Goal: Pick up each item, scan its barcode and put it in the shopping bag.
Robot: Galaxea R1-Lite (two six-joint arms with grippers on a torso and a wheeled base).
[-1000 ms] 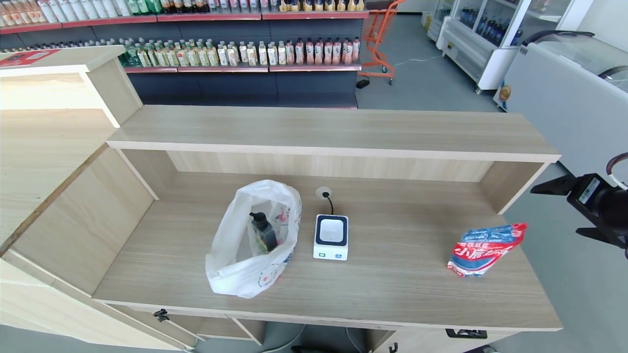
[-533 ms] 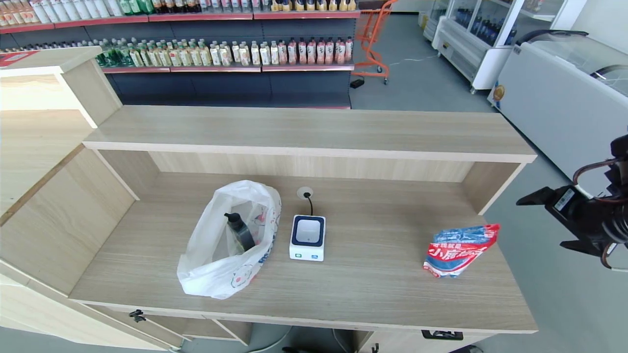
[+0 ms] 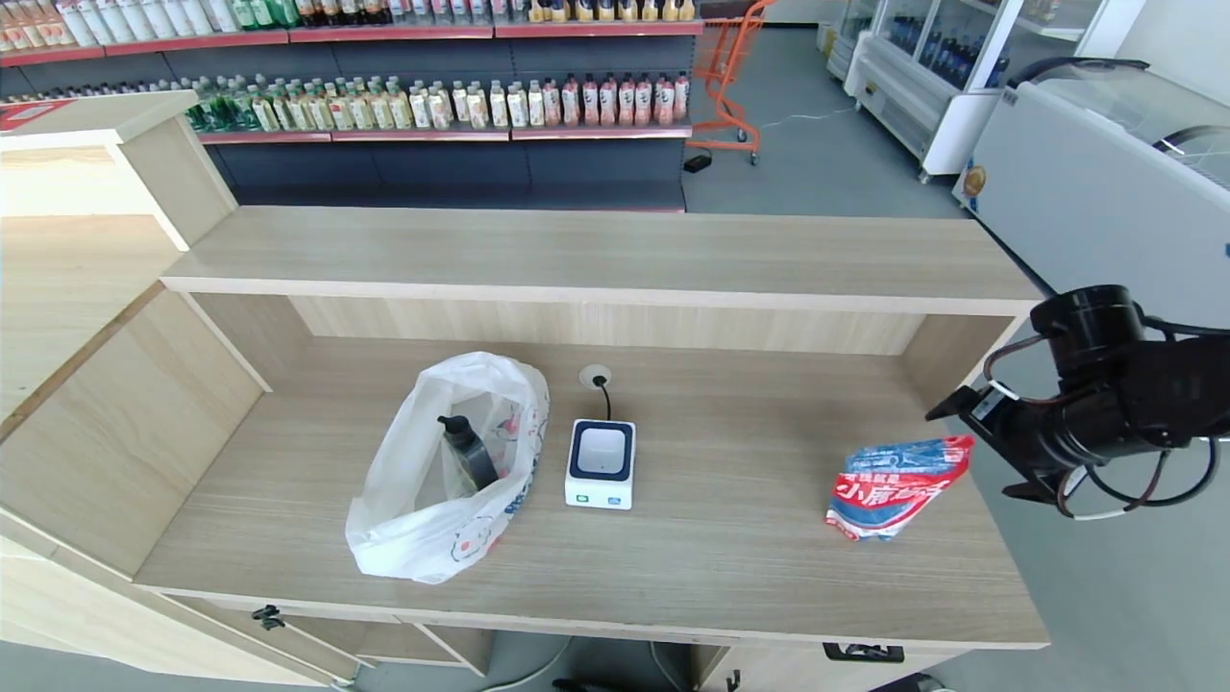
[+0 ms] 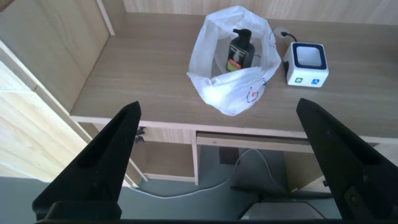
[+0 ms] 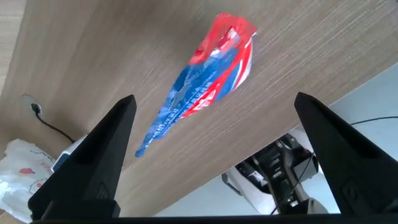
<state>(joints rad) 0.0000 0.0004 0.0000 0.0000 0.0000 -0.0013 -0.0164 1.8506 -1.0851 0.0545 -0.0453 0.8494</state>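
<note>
A red and blue snack pouch (image 3: pixel 894 485) stands upright near the counter's right end, also seen as the pouch (image 5: pixel 202 84) from the right wrist. My right gripper (image 3: pixel 980 450) hangs open above the counter's right end, over the pouch and clear of it, with nothing held in the gripper (image 5: pixel 216 102). The white shopping bag (image 3: pixel 452 471) stands open left of centre with a dark pump bottle (image 3: pixel 468 454) inside. The white barcode scanner (image 3: pixel 601 463) sits right of the bag. My left gripper (image 4: pixel 217 109) is open and empty, in front of the counter facing the bag (image 4: pixel 233 93).
The wooden counter (image 3: pixel 730 548) has a raised back shelf (image 3: pixel 596 250) and side walls. The scanner's cable (image 3: pixel 602 389) runs into a hole behind it. Bare counter lies between scanner and pouch. Store shelves and freezers stand beyond.
The head camera shifted to the right early on. My right arm has swung in from the right, bringing its open gripper over the pouch. The pouch, bag and scanner stayed put.
</note>
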